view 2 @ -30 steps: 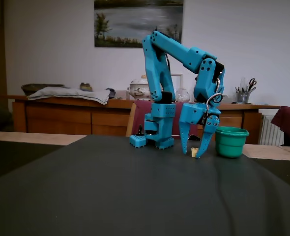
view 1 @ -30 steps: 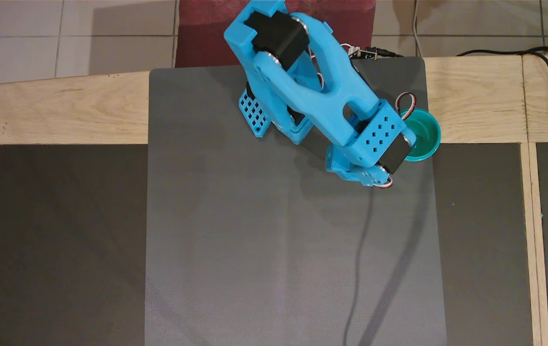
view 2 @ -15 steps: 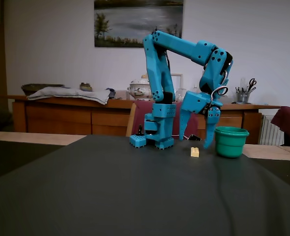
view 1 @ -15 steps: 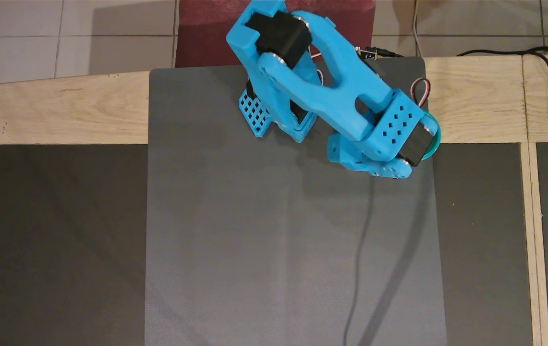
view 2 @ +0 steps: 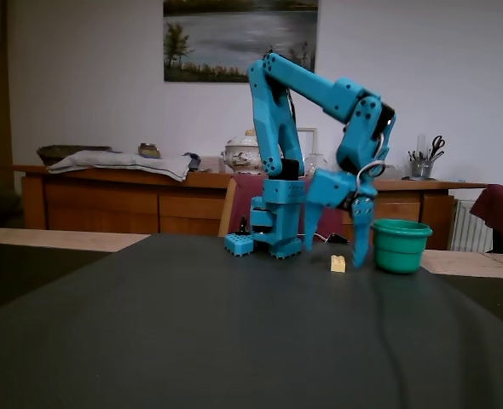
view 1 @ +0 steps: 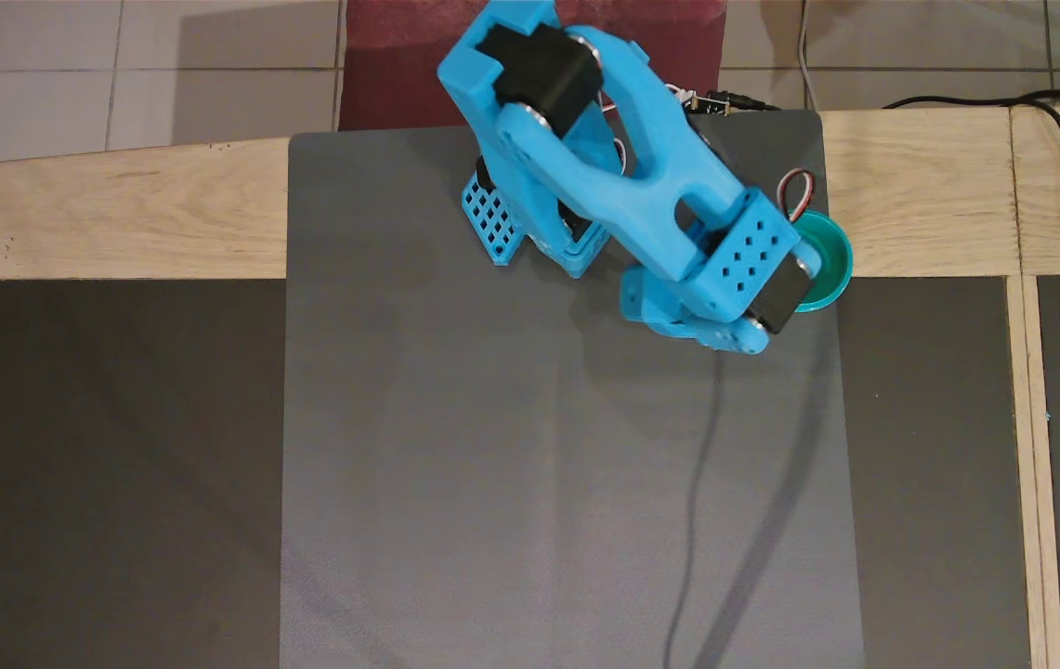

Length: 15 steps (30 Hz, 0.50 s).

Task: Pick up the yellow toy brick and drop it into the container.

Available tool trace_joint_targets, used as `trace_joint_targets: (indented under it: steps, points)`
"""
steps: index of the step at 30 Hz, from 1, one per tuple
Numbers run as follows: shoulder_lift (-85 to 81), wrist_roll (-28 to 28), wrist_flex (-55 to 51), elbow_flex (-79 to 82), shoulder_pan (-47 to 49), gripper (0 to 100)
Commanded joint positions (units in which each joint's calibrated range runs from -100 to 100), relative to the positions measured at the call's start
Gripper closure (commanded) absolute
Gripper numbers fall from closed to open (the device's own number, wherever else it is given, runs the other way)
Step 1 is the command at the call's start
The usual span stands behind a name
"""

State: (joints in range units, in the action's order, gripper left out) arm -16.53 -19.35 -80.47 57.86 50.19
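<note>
The yellow toy brick (view 2: 338, 264) lay on the dark mat (view 2: 234, 332) of the tabletop in the fixed view, free of any grasp, with the blue arm's base (view 2: 273, 239) well to its left and the container (view 2: 401, 245) close on its right. In the overhead view the brick was hidden beneath the arm. The gripper (view 2: 335, 254) hung above and around the brick with its jaws spread wide: one fingertip (view 2: 309, 242) pointed down to the left of the brick and the other (view 2: 360, 256) reached nearly to the mat between the brick and the container. Neither fingertip appeared to touch the brick. The container stood upright at the right edge of the mat, its teal rim (view 1: 841, 265) partly covered by the wrist in the overhead view; no brick could be seen inside it.

The step in hand was judged to be the approach for the grasp, so the pick-up was not yet done. The next move would call for lowering the gripper until both fingertips flank the brick, closing on it squarely, then lifting and carrying it the short way rightward over the rim before release.
</note>
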Motion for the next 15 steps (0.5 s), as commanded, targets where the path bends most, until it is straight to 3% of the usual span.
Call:
trace_joint_targets:
  steps: [1,8,15]
  points:
    - [-0.16,-0.30,0.81,1.25,-0.48,71]
    - [-0.16,-0.35,3.39,4.23,-0.32,72]
    - [-0.16,-2.44,3.92,5.68,-0.55,91]
